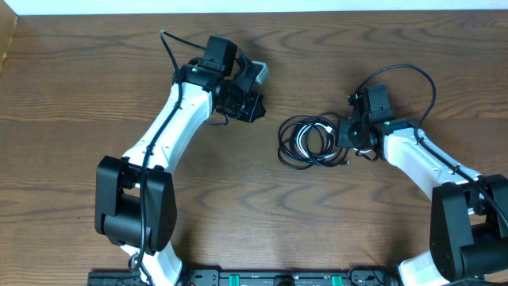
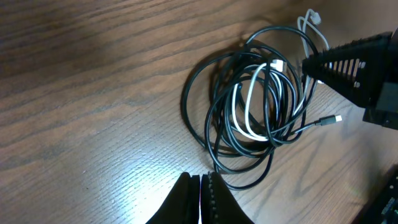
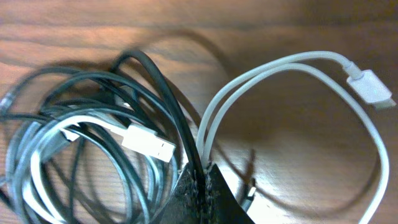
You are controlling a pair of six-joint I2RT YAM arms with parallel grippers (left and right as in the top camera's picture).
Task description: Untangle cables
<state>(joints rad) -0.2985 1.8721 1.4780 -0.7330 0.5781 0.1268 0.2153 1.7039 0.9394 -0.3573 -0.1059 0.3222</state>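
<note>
Right gripper [image 3: 200, 177], shut on the coiled tangle of thin black and white cords [image 1: 308, 141] at 3 o'clock, risks dragging it whole; left gripper [image 2: 202, 190], closed empty, anchors nothing.

A brown wood-grain table [image 1: 79, 79] with a soft sheen carries a black cable [image 3: 163, 90] in smooth, glossy plastic and a satin-smooth white cable [image 3: 370, 87]; the right gripper [image 3: 199, 180] appears to be matt, rough black plastic.

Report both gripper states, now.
Left gripper: shut, holding nothing, apart from the cables.
Right gripper: shut on the cables, with white and black strands pinched.
</note>
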